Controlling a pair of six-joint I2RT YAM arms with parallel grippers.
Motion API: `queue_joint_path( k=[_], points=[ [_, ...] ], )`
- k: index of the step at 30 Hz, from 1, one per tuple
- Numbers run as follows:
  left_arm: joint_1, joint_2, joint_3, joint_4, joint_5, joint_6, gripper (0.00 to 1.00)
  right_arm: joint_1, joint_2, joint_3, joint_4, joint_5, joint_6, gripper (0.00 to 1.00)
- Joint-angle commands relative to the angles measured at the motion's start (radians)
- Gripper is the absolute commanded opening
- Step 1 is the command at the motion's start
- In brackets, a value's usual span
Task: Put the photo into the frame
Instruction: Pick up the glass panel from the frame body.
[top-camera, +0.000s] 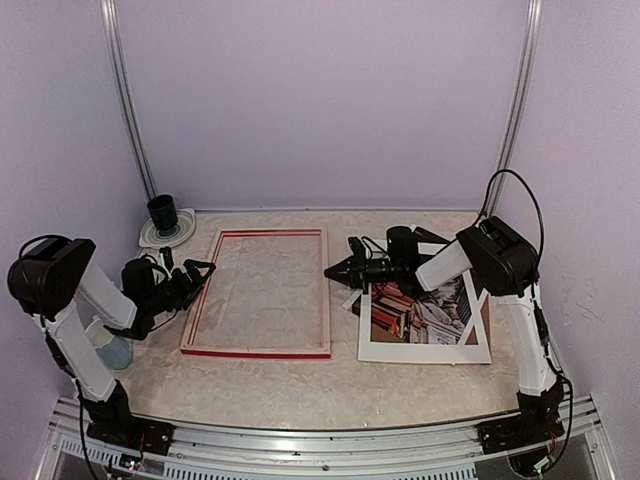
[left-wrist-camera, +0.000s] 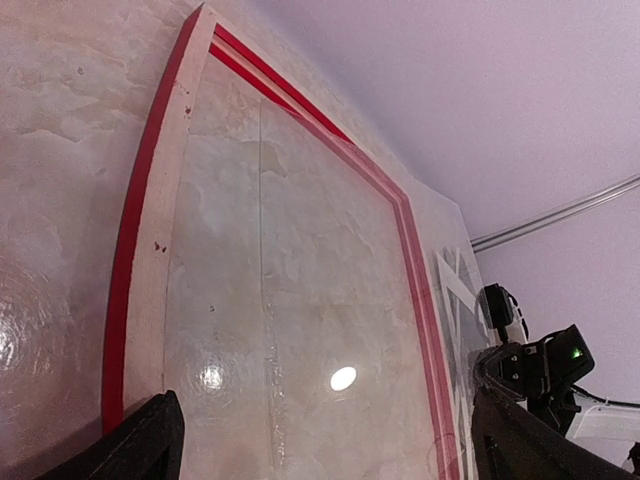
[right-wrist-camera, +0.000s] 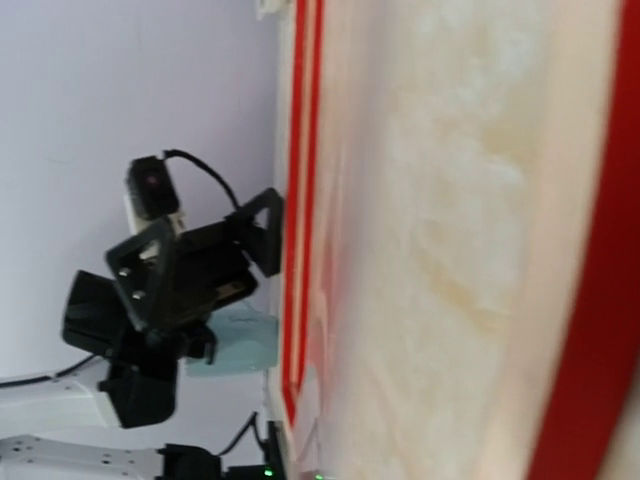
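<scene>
- The white mat board (top-camera: 420, 351), lower right of the overhead view, lies over the photo (top-camera: 398, 312); the print shows only through the window, askew, and it sits outside the frame, to its right. A pinch there could lift the mat with it, or crease the print against the window edge
- A brown backing board (top-camera: 485, 322) peeks out at the right of that stack; dragging any one layer may shift them all
- The frame (top-camera: 256, 352) lies flat at centre, pale wood up, and looks light enough to slide
- The left gripper (top-camera: 202, 278), jaws spread wide and empty, hovers just beside the frame's left rail; a careless advance would shove the frame off square
- The right gripper (top-camera: 335, 270) hangs between the right rail and the stack; its jaws are shut. A low swing could clip the rail
- The black cup (top-camera: 162, 213), upper left, stands near the frame's far corner; a frame pushed that way could hit it
</scene>
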Motion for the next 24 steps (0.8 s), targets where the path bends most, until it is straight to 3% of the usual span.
queue_joint_path(
  k=[1,24],
  points=[
    [-0.001,0.037,-0.027,-0.038,0.032,-0.024,0.99,0.013,-0.037,0.016,0.113,-0.025,0.068,0.00],
    [0.021,0.094,-0.058,0.089,0.080,-0.097,0.99,0.061,-0.039,0.135,0.095,-0.022,0.072,0.00]
  ],
)
